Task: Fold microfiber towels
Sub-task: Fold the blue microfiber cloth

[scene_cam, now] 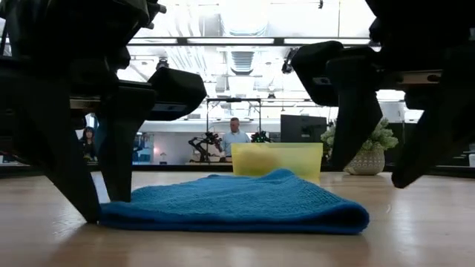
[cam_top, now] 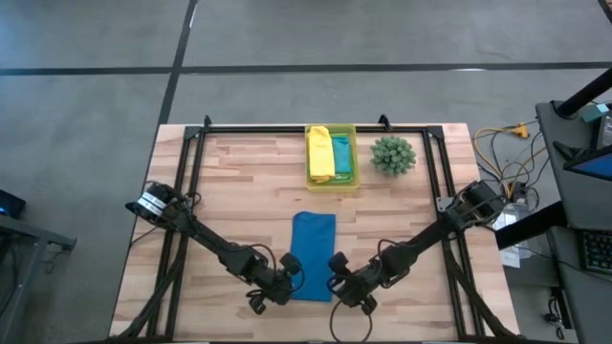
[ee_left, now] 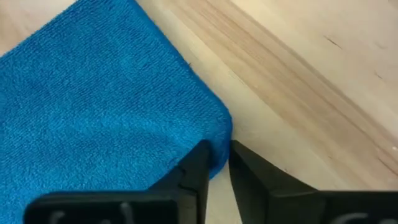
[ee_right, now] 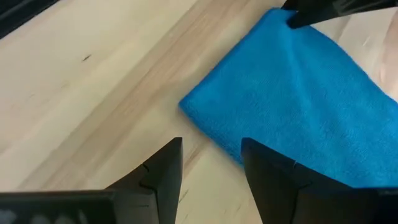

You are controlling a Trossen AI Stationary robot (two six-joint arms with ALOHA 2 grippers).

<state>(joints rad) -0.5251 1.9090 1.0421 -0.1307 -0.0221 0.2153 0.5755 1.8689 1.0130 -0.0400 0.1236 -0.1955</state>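
You have the blue towel (cam_top: 313,243) lying at the near middle of the wooden table (cam_top: 239,182), already folded into a long strip that runs away from you, so at least one fold is in and I judge another is needed before it is finished. Your left gripper (ee_left: 214,168) sits at the strip's near left corner with its fingers nearly together, pinching the rounded corner of cloth between the tips. Your right gripper (ee_right: 211,163) is at the near right corner, fingers well apart with the towel's corner just ahead of them; it grasps nothing yet, so that side still has to close before you can lift the near edge. Farther back, the translucent yellow-green bin (cam_top: 331,183) holds the yellow towel (cam_top: 320,153) with a teal towel (cam_top: 342,155) beside it, both folded by the look of them. No lime green cloth shows clearly. Just right of the bin stands the small spiky green plant (cam_top: 393,154)
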